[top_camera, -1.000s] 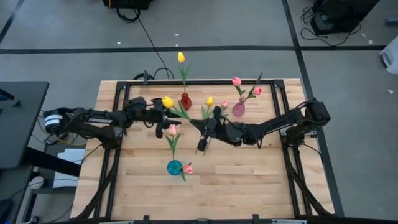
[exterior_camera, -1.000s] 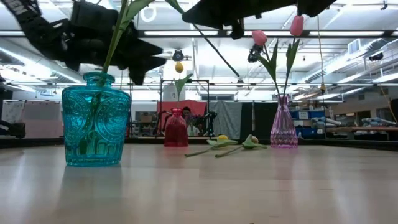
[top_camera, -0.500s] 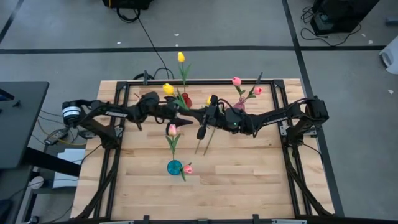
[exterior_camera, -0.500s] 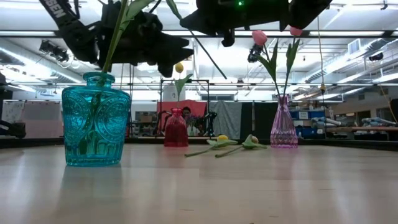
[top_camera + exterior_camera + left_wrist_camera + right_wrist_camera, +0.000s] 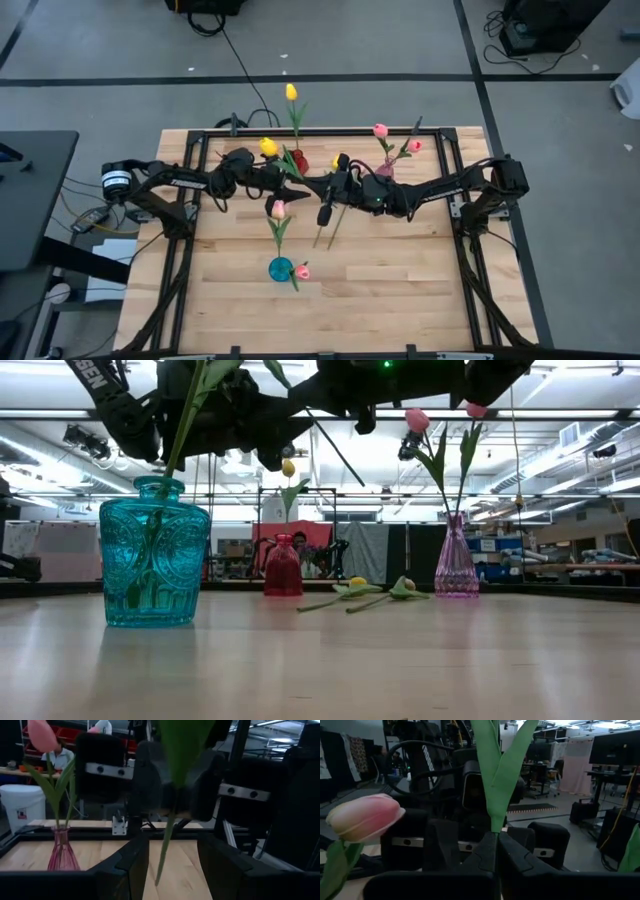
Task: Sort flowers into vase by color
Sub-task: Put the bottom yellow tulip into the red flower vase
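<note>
A yellow tulip [image 5: 267, 147] is held up between my two grippers over the far middle of the table. My right gripper [image 5: 497, 837] is shut on its green stem. My left gripper [image 5: 172, 865] faces it, open; its fingers stand on either side of the hanging stem [image 5: 164, 847] without touching it. Both wrist views cut off the head. A red vase [image 5: 299, 160] holds one yellow tulip [image 5: 291, 92], a pink vase [image 5: 384, 176] two pink ones, and a teal vase [image 5: 281, 268] pink ones. Two yellow tulips lie flat on the table. My right gripper pinches the yellow tulip's stem just below the point where two leaves fork [image 5: 494, 824], between its two fingers. The fingers lie across the stem. The tulip is lifted clear, its leaves rise above the fingers, and its lower stem end [image 5: 158, 881] hangs free.
The stems of the two lying tulips reach toward the near edge [image 5: 320, 240]. The teal vase [image 5: 155, 555] stands nearest the near edge, with the red vase [image 5: 283, 565] and pink vase [image 5: 456, 560] by the far edge. Bare wood lies at the near left and near right.
Both grippers have moved toward the far edge and closer together, the left one reaching toward the right. The yellow tulip has gone with them toward the far edge and stayed lifted. In the last half second almost nothing has moved.
</note>
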Motion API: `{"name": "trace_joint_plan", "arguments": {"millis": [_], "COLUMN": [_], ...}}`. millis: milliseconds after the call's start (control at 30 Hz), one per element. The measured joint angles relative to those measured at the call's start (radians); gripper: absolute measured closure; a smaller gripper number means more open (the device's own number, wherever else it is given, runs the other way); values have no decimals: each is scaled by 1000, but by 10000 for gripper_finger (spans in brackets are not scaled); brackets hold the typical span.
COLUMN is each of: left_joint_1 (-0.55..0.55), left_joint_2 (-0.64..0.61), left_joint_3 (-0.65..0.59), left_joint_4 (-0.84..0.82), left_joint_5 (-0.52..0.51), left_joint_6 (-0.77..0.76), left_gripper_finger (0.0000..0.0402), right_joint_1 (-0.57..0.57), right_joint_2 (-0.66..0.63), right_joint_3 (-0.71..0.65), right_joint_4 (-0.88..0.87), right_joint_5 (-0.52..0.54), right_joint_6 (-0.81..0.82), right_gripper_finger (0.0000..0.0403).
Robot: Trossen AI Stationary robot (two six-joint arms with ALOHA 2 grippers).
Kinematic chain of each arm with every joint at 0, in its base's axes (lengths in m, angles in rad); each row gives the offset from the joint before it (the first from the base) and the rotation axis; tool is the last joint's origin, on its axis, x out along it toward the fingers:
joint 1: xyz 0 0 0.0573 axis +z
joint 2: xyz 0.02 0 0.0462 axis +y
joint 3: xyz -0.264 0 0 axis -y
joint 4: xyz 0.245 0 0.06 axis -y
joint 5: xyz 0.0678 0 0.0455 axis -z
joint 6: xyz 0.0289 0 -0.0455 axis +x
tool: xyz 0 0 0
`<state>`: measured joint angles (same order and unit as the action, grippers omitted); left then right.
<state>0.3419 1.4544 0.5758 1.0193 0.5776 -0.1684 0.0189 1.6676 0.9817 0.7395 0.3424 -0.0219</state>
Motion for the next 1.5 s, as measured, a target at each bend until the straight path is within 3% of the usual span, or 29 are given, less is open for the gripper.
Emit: {"name": "trace_joint_plan", "arguments": {"millis": [267, 633, 800, 1133, 1500], "left_joint_1": [-4, -4, -4, 32, 122], "left_joint_2": [0, 0, 0, -1, -4], "left_joint_3": [0, -1, -1, -5, -6], "left_joint_4": [9, 41, 43, 11, -58], "left_joint_5": [-76, -67, -58, -10, 34], "left_joint_6": [5, 7, 7, -17, -28], "left_gripper_finger": [247, 390, 392, 400, 401], "right_joint_1": [-3, -5, -3, 2, 91], "right_joint_2": [0, -1, -1, -23, -111], "right_joint_3": [0, 0, 0, 0, 0], "right_joint_4": [0, 3, 2, -46, -211], "right_joint_5": [-1, -27, -41, -41, 92], "right_joint_6": [3, 11, 44, 83, 73], "right_gripper_finger": [387, 387, 369, 295, 288]}}
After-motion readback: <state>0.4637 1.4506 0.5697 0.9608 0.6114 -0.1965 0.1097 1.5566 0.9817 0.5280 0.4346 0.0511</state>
